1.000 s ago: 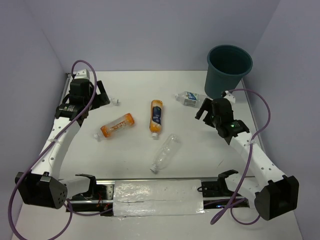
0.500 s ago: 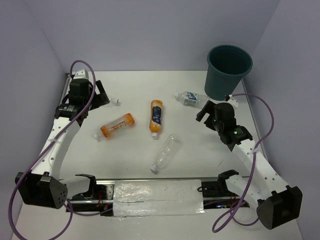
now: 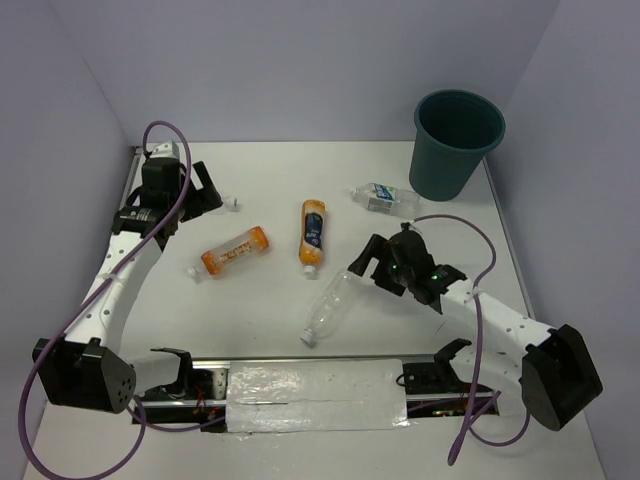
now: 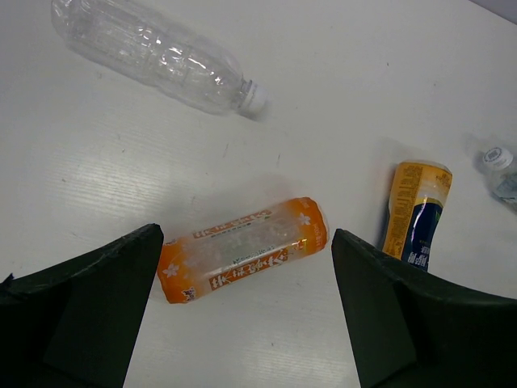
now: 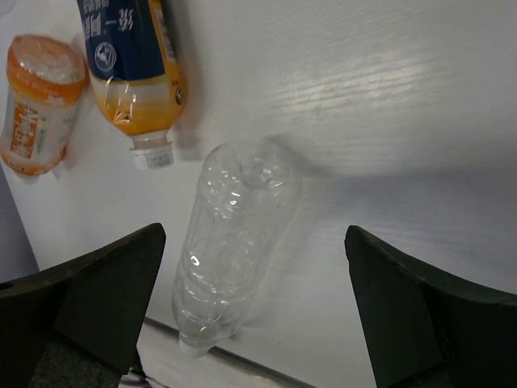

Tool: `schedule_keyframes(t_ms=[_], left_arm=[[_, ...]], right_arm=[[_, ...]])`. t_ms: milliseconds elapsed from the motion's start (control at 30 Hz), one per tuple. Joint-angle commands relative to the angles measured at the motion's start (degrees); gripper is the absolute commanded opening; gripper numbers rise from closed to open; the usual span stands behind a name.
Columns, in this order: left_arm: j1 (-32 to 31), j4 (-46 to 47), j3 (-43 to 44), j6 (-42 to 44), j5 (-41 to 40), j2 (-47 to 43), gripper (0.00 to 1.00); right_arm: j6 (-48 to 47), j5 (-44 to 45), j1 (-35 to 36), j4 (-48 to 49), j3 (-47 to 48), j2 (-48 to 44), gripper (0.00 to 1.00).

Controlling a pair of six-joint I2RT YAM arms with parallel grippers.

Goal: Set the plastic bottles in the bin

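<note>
White table (image 3: 270, 190), lavender walls (image 3: 300, 70); plastic bottles (image 3: 313, 233) lie scattered, bin (image 3: 455, 150) upright far right. Left gripper (image 4: 246, 267) and right gripper (image 5: 254, 242) both spread wide.

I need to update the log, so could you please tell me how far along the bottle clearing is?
Done: nothing; no bottle shows in the bin. In hand: the right hand hangs open over the clear unlabelled bottle, the left hand open, pointed at an orange bottle. Left: those two, the blue-labelled orange bottle, the blue-white labelled bottle near the bin and a clear white-capped bottle by the left gripper, all lying on the table.
</note>
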Motion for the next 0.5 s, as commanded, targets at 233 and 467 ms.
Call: schedule_keyframes(t_ms=[233, 467], left_arm=[[0.4, 0.9, 0.7, 0.3, 1.1, 0.1, 0.99], [0.4, 1.0, 0.8, 0.7, 0.9, 0.1, 0.99]], right_arm=[[6.6, -3.0, 6.2, 9.4, 2.5, 9.5, 1.00], [9.9, -5.3, 7.8, 12.4, 3.2, 17.4, 1.00]])
